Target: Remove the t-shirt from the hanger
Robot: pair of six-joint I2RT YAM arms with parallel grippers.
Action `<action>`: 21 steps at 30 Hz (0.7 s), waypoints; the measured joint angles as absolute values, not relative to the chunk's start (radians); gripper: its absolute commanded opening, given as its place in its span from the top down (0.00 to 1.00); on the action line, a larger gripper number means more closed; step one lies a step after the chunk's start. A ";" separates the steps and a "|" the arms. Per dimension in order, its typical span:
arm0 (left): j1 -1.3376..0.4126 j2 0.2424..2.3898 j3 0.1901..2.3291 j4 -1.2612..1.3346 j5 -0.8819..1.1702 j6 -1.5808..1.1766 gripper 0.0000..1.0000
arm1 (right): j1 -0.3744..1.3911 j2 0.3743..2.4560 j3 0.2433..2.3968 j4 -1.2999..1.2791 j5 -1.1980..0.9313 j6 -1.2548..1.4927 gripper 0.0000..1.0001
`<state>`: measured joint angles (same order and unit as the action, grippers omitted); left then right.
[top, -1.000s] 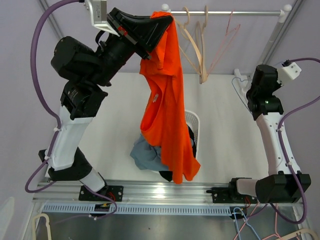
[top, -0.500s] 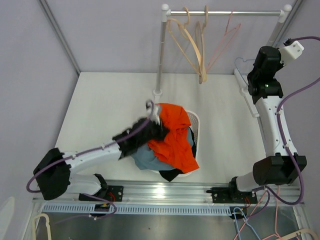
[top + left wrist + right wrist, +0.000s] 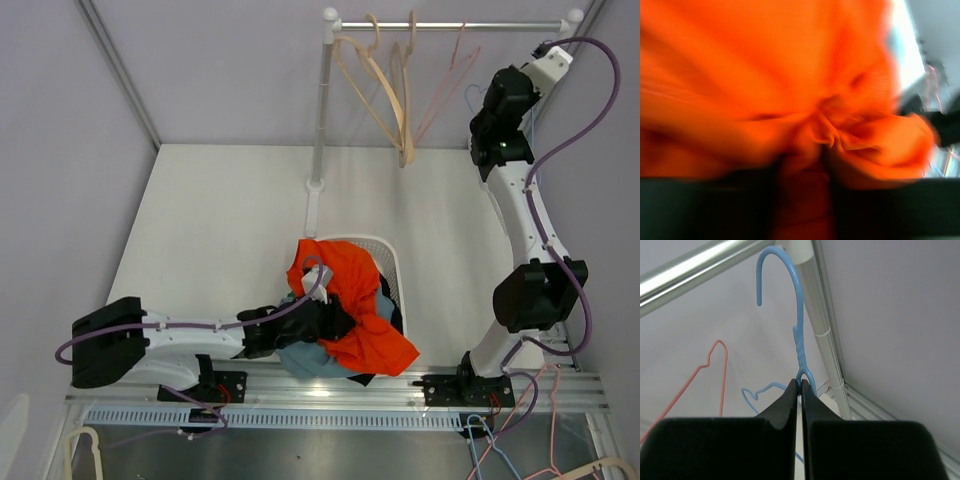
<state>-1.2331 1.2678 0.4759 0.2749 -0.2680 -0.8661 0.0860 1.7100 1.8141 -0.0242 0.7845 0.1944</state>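
The orange t-shirt lies crumpled on top of the white laundry basket, off any hanger. My left gripper is low at the basket's near side, pressed into the shirt. In the blurred left wrist view orange cloth fills the frame, and the dark fingers stand apart with a fold of it between them. My right gripper is raised near the rail's right end and shut on the neck of a bare blue wire hanger. From above, the right gripper is high at the back right.
The clothes rail carries wooden hangers and a pink wire hanger. A grey-blue garment lies in the basket under the shirt. Its upright post stands close to the blue hanger. Spare hangers lie below the front rail.
My left arm dropped from rail height to the basket, taking the orange t-shirt down onto it, and its fingers have parted. My right arm rose toward the rail with the blue hanger.
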 measured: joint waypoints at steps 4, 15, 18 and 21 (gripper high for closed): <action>-1.301 1.193 0.500 0.275 -0.266 -0.820 0.01 | 0.117 1.794 1.908 0.054 0.842 0.089 1.00; -1.334 0.952 0.503 0.094 -0.276 -0.666 0.01 | 0.138 2.038 2.273 0.190 0.960 -0.123 1.00; -1.334 0.961 0.503 0.077 -0.274 -0.661 0.01 | 0.138 2.083 2.329 0.189 0.959 -0.134 1.00; -1.334 0.979 0.503 0.068 -0.268 -0.661 0.01 | 0.138 2.119 2.363 0.179 0.955 -0.136 1.00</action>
<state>-1.3342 0.9794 0.5026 0.0685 -0.2680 -0.6609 0.1383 2.1189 2.3634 0.1795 0.9550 -0.1360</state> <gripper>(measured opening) 0.994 0.020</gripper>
